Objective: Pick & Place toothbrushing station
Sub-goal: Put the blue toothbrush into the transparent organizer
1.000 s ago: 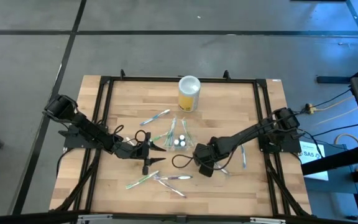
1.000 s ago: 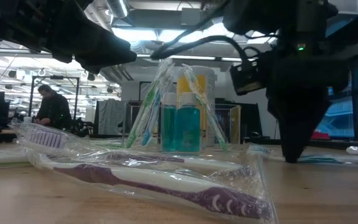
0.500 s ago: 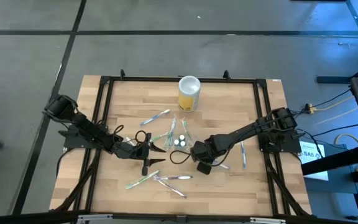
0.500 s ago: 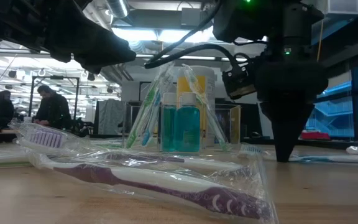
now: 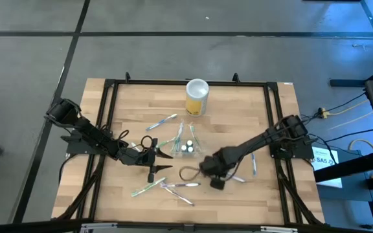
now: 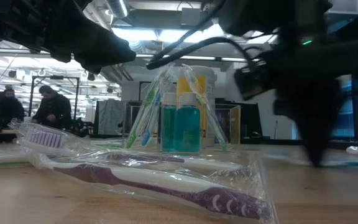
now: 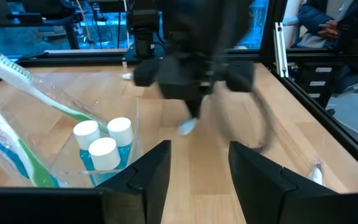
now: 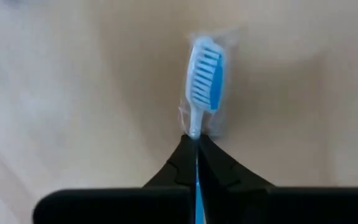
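The toothbrushing station (image 5: 185, 144), a clear container holding small teal bottles and wrapped brushes, stands at the table's middle; it also shows in the low view (image 6: 180, 118) and the left wrist view (image 7: 101, 149). My left gripper (image 7: 197, 180) hovers open just left of it, fingers level. To the station's near right, my right gripper (image 5: 215, 177) points down, shut on a wrapped blue toothbrush (image 8: 205, 71). It is blurred in the low view (image 6: 316, 152). My right gripper pinches the blue toothbrush's neck (image 8: 194, 130), just below the bristle head, between its two fingertips. The fingers come from above, pointing down, and the head sticks out past them. Whether the brush is clear of the table I cannot tell.
A yellow canister with a white lid (image 5: 197, 97) stands at the far middle. Wrapped toothbrushes lie loose: a purple one (image 6: 166, 183) near the front edge, others left of the station (image 5: 162, 121) and at the right (image 5: 254, 162). A black frame (image 5: 109, 116) rims the table.
My right gripper has moved a little toward the table's left, then quickly toward the near right, away from the station, and tipped slightly; it is blurred now. My left gripper has kept still.
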You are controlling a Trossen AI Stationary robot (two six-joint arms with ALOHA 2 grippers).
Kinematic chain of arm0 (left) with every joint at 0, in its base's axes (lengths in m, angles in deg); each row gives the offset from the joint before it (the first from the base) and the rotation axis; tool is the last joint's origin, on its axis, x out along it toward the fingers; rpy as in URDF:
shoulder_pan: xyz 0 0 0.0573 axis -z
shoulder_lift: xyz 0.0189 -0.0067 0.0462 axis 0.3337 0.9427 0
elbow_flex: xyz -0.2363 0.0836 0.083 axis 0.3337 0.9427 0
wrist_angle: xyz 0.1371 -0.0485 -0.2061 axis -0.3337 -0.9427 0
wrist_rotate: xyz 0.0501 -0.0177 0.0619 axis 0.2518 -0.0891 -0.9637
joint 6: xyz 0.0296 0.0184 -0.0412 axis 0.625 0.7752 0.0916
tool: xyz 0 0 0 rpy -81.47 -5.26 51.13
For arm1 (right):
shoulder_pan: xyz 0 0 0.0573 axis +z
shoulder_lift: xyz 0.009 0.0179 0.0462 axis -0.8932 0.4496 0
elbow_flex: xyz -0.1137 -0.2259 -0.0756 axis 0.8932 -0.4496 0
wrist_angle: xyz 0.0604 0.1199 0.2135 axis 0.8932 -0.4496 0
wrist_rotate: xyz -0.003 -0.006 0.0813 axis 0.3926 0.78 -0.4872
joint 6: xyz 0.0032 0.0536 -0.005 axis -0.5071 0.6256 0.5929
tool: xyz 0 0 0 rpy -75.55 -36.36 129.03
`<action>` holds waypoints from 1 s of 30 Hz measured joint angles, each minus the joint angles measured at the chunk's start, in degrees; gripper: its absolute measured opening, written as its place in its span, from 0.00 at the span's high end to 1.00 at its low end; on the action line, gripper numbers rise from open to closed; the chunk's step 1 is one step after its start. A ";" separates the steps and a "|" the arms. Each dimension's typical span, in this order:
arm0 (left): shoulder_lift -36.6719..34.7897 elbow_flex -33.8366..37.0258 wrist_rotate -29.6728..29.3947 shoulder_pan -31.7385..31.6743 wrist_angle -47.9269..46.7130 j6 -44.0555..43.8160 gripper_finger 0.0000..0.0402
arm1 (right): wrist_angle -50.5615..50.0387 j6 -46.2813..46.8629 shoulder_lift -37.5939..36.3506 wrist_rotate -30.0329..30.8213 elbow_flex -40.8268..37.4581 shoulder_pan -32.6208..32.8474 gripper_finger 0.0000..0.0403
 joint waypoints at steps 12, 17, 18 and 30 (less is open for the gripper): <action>0.00 0.00 0.02 0.01 0.00 0.00 0.61 | -18.60 0.13 0.42 6.50 14.15 5.12 1.00; -0.02 0.00 0.02 0.02 0.00 -0.11 0.61 | -25.30 0.14 0.17 12.75 21.14 6.57 1.00; 0.00 0.00 0.02 0.01 0.00 -0.13 0.61 | -26.58 0.13 -0.19 14.21 22.40 6.91 1.00; -0.02 0.00 0.07 0.01 0.04 -0.13 0.61 | -27.12 1.66 -15.70 35.87 25.60 12.48 1.00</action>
